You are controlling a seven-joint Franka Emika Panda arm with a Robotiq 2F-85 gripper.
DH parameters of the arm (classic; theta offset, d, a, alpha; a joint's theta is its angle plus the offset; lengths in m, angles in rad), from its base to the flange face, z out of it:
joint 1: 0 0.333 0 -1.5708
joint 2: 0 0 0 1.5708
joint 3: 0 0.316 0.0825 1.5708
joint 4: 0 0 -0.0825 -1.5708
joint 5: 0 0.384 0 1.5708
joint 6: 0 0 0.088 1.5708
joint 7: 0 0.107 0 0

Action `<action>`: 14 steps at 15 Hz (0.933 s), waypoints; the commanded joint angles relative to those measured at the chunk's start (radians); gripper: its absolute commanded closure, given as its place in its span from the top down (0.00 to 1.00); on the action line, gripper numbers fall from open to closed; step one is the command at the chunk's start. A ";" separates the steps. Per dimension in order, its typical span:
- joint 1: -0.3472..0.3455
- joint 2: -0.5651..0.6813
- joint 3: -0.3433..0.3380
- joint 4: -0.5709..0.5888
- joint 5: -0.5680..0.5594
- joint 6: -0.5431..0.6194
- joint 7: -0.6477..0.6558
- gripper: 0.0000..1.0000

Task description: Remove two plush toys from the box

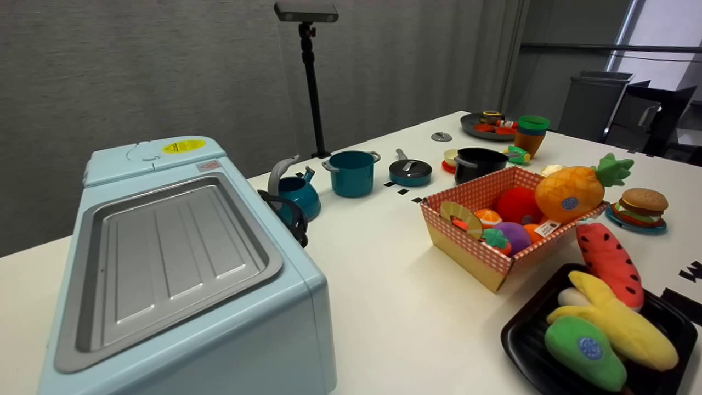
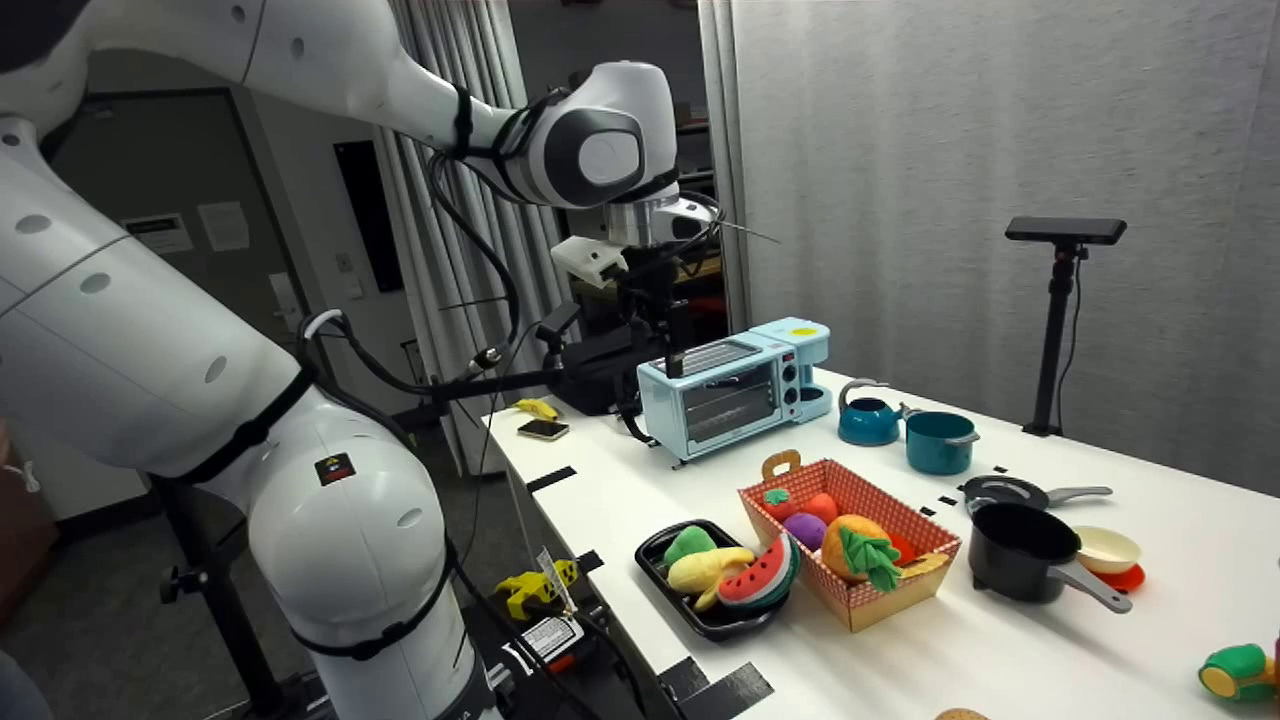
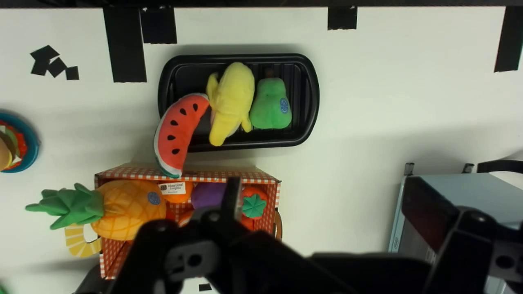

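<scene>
A black two-fingered gripper (image 3: pixel 325 196) comes in from the bottom of the wrist view, its fingers spread wide and holding nothing. In an exterior view the jointed white arm (image 2: pixel 190 340) rises from the lower left, folds near the upper left corner and reaches to the upper centre; there the gripper hangs pointing down at a pale-blue boxy oven (image 2: pixel 720 400), above it or in front, I cannot tell.

Right of centre in an exterior view sits one small rectangular basket (image 1: pixel 461 254), yellowish outside, lined in red-and-white check. Inside are one small rounded purple plush (image 1: pixel 514 236), one round red plush ball (image 1: pixel 515 206), one orange pineapple plush (image 1: pixel 567 192) with green leaves, and small orange fruit pieces (image 1: pixel 487 216) too overlapped to count.

At top centre of the wrist view one black rectangular tray (image 3: pixel 300 102) carries one yellow banana plush (image 3: pixel 235 92) and one green pear plush (image 3: pixel 269 108); one red watermelon-slice plush (image 3: pixel 177 132) crosses its rim towards the basket.

The white table (image 1: pixel 384 285) bears black tape (image 3: pixel 124 45); a grey curtain (image 1: pixel 164 82) hangs behind.
</scene>
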 commanded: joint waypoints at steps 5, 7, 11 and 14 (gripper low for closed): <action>-0.023 0.054 -0.010 0.007 -0.023 0.025 -0.027 1.00; -0.035 0.092 -0.017 0.008 -0.037 0.050 -0.033 1.00; -0.051 0.186 -0.027 0.013 -0.062 0.131 -0.046 1.00; -0.064 0.273 -0.029 0.026 -0.103 0.202 -0.052 1.00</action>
